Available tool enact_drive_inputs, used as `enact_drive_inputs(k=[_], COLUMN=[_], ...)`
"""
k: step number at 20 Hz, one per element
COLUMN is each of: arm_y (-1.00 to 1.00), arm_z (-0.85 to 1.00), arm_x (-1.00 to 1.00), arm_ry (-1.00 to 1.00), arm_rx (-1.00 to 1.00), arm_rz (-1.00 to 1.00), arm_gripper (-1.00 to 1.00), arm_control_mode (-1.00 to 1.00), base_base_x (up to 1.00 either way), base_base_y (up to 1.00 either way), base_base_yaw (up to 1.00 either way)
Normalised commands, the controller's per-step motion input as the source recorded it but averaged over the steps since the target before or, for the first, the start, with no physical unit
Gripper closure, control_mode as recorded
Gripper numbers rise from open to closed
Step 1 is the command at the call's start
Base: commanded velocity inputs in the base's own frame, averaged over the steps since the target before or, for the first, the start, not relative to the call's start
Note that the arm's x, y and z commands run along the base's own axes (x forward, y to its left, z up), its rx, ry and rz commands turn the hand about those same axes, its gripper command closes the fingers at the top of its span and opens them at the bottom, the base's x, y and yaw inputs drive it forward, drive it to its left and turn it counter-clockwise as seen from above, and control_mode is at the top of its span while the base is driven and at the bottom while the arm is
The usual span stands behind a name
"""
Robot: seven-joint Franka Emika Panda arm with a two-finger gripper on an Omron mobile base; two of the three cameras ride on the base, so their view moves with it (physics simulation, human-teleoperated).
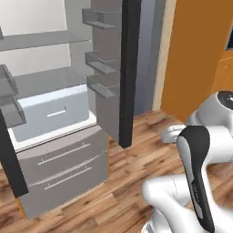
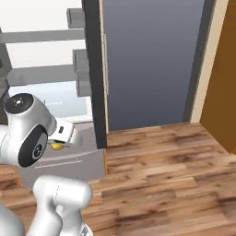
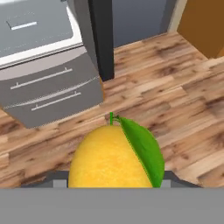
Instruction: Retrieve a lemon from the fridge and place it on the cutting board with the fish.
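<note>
A yellow lemon [image 3: 105, 157] with a green leaf and a short stem sits between the fingers of my gripper [image 3: 112, 181], which is shut on it, above the wooden floor. In the right base view a sliver of the lemon [image 2: 56, 146] shows under the white hand. The fridge [image 1: 50, 109] stands open ahead on the left, with its white interior, glass shelves and grey lower drawers [image 3: 48, 83] in sight. Its dark-edged door [image 1: 113, 68] swings out toward me. The cutting board and the fish are out of view.
An orange wooden cabinet [image 1: 200, 54] rises to the right of the fridge. Wooden floor [image 2: 161, 175] spreads in front of me and to the right. The open fridge door [image 2: 147, 60] stands close on the left of that floor.
</note>
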Motion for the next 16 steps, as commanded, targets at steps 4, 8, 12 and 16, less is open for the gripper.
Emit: enact_drive_inputs(k=[4, 8, 12, 16], arm_y=[0.0, 0.0, 0.0, 0.0], arm_z=[0.0, 0.0, 0.0, 0.0], arm_x=[0.0, 0.0, 0.0, 0.0], arm_ry=[0.0, 0.0, 0.0, 0.0], arm_rx=[0.0, 0.0, 0.0, 0.0], arm_rz=[0.0, 0.0, 0.0, 0.0], arm_gripper=[1.0, 1.0, 1.0, 1.0], arm_control_mode=[1.0, 1.0, 1.0, 1.0], base_base_x=[0.0, 0.0, 0.0, 0.0], base_base_y=[-0.3, -0.27, -0.24, -0.19], base_base_yaw=[-0.72, -0.7, -0.69, -0.69])
